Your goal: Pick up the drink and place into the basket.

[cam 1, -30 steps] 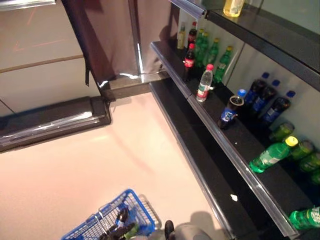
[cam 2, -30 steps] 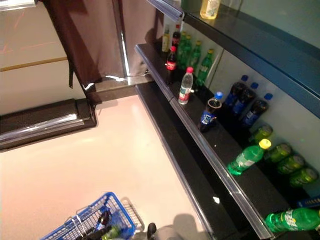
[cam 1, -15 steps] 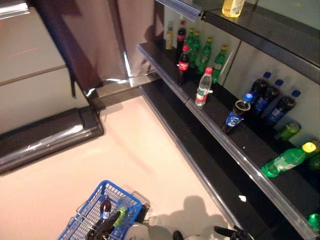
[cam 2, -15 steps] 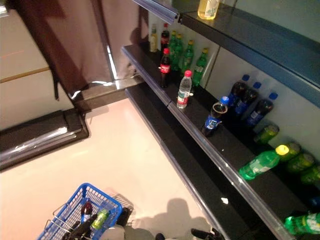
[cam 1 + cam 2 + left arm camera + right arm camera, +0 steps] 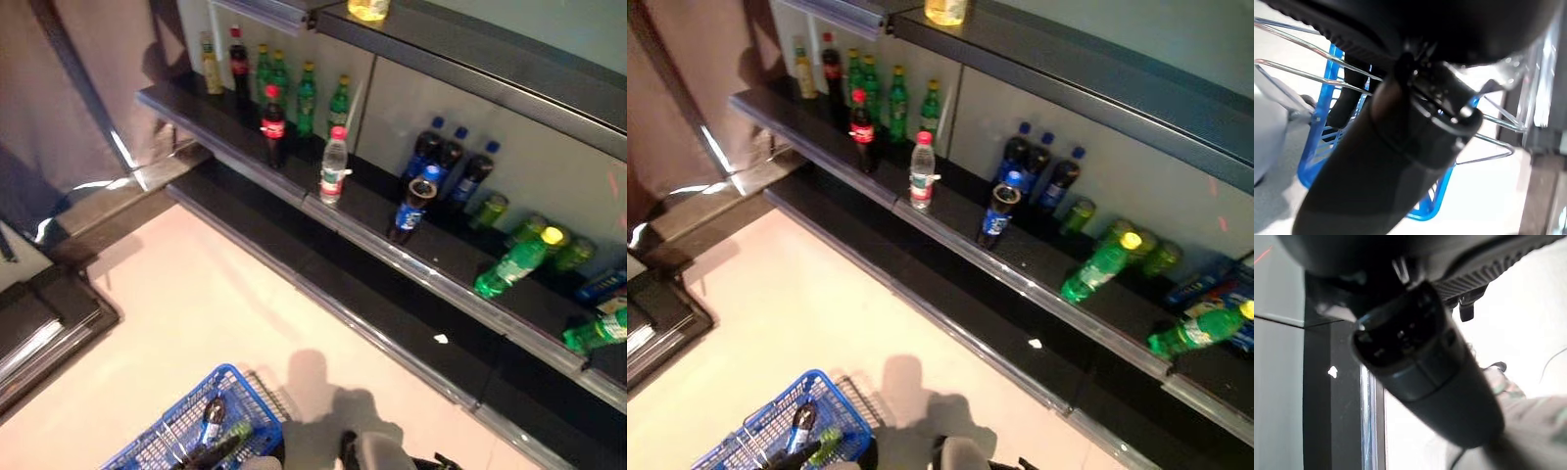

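The blue basket (image 5: 186, 431) hangs low at the left, with a dark drink (image 5: 211, 421) and a green drink (image 5: 236, 433) inside. My left hand (image 5: 1415, 147) is shut on its thin wire handles (image 5: 1308, 46). On the black shelf (image 5: 460, 289) stand a cola bottle (image 5: 273, 127), a clear water bottle (image 5: 333, 166) and a dark bottle with a blue label (image 5: 409, 208). A green bottle with a yellow cap (image 5: 514, 264) stands upright. My right hand (image 5: 1420, 367) hangs low beside the shelf, relaxed and empty.
Green bottles (image 5: 307, 98) and dark blue-capped bottles (image 5: 451, 162) stand at the shelf's back. Another green bottle (image 5: 598, 331) stands at the far right. A lower black ledge (image 5: 323, 294) juts out below the shelf. A yellow drink (image 5: 367, 8) stands on the upper shelf. A dark platform (image 5: 39, 323) lies at the left.
The camera has turned to the right, so the shelf now runs across the view. The blue basket stays low at the left. The bottles on the shelf have not moved.
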Controlling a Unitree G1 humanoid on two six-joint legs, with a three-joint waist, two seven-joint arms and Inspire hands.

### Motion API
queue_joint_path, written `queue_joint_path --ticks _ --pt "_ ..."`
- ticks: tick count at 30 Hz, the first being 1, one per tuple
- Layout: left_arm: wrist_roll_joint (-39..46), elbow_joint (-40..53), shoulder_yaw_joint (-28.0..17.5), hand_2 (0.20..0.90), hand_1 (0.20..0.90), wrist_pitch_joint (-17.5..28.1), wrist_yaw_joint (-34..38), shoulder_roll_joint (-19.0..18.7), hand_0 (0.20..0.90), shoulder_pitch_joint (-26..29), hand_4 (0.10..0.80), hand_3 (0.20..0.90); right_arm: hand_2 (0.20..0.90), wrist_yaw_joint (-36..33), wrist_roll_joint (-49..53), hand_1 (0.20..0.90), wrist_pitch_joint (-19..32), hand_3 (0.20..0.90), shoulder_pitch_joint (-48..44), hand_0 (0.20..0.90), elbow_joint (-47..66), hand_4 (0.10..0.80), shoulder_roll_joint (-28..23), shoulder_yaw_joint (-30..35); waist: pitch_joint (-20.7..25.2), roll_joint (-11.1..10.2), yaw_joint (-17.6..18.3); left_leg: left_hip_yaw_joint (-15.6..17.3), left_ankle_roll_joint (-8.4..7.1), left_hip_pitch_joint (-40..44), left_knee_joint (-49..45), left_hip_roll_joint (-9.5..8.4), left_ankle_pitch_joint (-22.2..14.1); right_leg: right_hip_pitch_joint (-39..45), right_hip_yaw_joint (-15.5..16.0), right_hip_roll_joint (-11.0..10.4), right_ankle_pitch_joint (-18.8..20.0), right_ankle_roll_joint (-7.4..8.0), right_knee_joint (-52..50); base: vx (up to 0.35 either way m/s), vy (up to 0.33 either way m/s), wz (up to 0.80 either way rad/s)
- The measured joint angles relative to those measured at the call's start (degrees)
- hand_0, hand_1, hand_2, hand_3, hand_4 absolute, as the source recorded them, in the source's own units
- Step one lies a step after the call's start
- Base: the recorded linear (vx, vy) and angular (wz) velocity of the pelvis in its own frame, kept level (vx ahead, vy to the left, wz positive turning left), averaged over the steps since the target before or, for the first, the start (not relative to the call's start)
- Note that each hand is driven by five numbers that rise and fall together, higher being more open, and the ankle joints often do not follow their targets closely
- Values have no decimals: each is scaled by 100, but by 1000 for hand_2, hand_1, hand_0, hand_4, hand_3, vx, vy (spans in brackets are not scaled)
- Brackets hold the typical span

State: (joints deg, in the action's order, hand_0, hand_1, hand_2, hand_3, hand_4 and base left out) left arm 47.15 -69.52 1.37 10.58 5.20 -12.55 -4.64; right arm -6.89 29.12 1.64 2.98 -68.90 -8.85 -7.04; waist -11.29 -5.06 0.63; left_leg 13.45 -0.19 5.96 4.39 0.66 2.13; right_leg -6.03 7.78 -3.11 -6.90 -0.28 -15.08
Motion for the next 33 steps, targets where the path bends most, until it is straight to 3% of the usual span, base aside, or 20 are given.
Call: queue_joint_path --ticks 2,4,8,10,12,13,14,15,17,19,20,21,22,25,27,28,29,32,33 --pt "-179 73 20 300 300 42 -37 84 300 71 100 200 900 34 -19 900 -3 900 46 900 -73 800 -6 10 29 52 -21 -119 -63 -58 -296 102 -156 178 -116 155 85 -55 219 141 -45 -26" --pt "-397 17 25 300 300 63 2 20 300 244 100 200 900 52 -27 900 -15 900 70 900 -176 800 20 -12 40 45 -2 -404 -240 -276 -938 177 -364 277 -66 176 71 -137 347 145 -100 -3" --pt "-624 -149 -6 300 300 208 13 -82 300 406 100 200 900 53 -163 900 -33 900 -23 900 -229 800 -31 -79 173 -169 -78 -881 -645 -1139 -2691 -50 -129 373 -194 -28 88 -305 487 188 -32 -18" --pt "-425 -152 -27 300 300 213 -12 67 300 369 100 200 900 47 -214 900 -34 900 -74 900 -209 800 -225 -229 301 51 -85 -1119 -507 -1411 -3260 -13 -248 485 -245 63 153 -404 576 300 158 -42" --pt "-297 -213 -6 300 300 292 -91 281 300 334 100 200 900 37 -211 900 -109 900 -206 900 -240 800 -322 -222 372 138 -114 -1275 -428 -1359 -2658 -2 -306 530 -677 202 196 -373 709 418 294 -55" --pt "-275 -223 -9 300 300 407 -94 339 300 305 100 200 900 40 -213 900 -132 900 -293 900 -249 800 -353 -217 381 191 -225 -1282 -410 -1249 -1735 96 -283 535 -889 291 268 -377 855 461 327 -77" --pt "-277 -235 -8 300 300 421 -92 312 300 302 100 200 900 39 -212 900 -143 900 -346 900 -252 800 -355 -219 374 232 -294 -1306 -485 -1191 -1029 247 -233 595 -1003 366 350 -372 1033 404 295 -66" --pt "-282 -285 -5 300 300 421 -87 254 300 310 100 200 900 40 -212 900 -156 900 -358 900 -251 800 -355 -218 349 274 -342 -1431 -678 -1193 -395 420 -73 708 -1100 466 423 -381 1238 291 267 -39" --pt "-278 -348 -101 300 300 482 -93 161 300 459 100 200 900 42 -211 900 -162 900 -342 900 -253 800 -369 -207 148 330 -435 -1612 -792 -1267 69 692 157 960 -1189 555 463 -405 1390 215 354 -33" --pt "-177 -344 -255 300 300 440 -80 79 300 470 100 200 900 53 -225 900 -109 900 -299 900 -325 800 -412 -207 102 296 -664 -1556 -819 -1334 -369 762 193 961 -1413 482 344 -236 1324 206 378 -98" --pt "-70 -347 -291 300 300 406 -74 112 300 392 100 200 900 52 -245 900 -43 900 -297 900 -366 800 -435 -214 113 302 -694 -1536 -811 -1294 -514 767 187 995 -1376 390 309 -151 1325 161 226 -121" --pt "-47 -350 -377 300 300 361 -61 185 300 315 100 200 900 51 -271 900 24 900 -253 900 -376 800 -500 -220 145 410 -658 -1534 -792 -1251 -605 771 186 1076 -1181 294 264 123 1339 94 121 -80" --pt "-43 -361 -385 300 300 322 -62 244 300 302 100 200 900 27 -268 900 73 900 -217 900 -412 800 -507 -207 44 476 -619 -1535 -617 -1098 -575 719 387 1140 -1095 183 150 297 1259 259 263 -34" --pt "-70 -318 -180 300 300 226 -18 59 300 401 100 200 900 65 -353 900 49 900 -31 900 -455 800 -247 -209 34 120 -500 -1436 -337 -989 -419 282 423 1102 -1028 -326 -46 500 1071 217 195 2" --pt "-193 -304 -40 300 300 142 -43 -39 300 406 100 200 900 57 -564 900 177 900 -11 900 -408 800 -208 -238 -4 4 -519 -1206 -167 -875 -365 61 345 1066 -861 -725 -16 517 1046 29 43 -39" --pt "-212 -300 33 300 300 130 -55 -52 300 414 100 200 900 44 -656 900 233 900 -8 900 -359 800 -227 -267 -11 -9 -520 -1143 -125 -877 -363 26 322 1023 -752 -836 19 526 1017 -142 -98 -42" --pt "-312 -290 50 300 300 139 -107 -65 300 405 100 200 900 31 -688 900 270 900 -23 900 -279 800 -282 -435 -22 -21 -553 -1049 -88 -878 -361 25 296 968 -625 -922 124 632 1034 -166 -132 -35" --pt "-353 -71 247 300 300 152 -107 -202 300 406 100 200 900 -4 -773 900 267 900 -94 900 281 800 -432 -1027 -120 -145 -633 -922 -130 -1028 -349 72 264 682 -503 -1024 260 929 1189 -130 -148 -37" --pt "-358 34 253 300 300 148 -101 -251 300 430 100 200 900 -1 -782 900 272 900 -121 900 539 800 -465 -1161 -186 -123 -631 -952 -223 -1132 -369 152 324 681 -488 -920 389 1027 1314 -102 -106 -22"
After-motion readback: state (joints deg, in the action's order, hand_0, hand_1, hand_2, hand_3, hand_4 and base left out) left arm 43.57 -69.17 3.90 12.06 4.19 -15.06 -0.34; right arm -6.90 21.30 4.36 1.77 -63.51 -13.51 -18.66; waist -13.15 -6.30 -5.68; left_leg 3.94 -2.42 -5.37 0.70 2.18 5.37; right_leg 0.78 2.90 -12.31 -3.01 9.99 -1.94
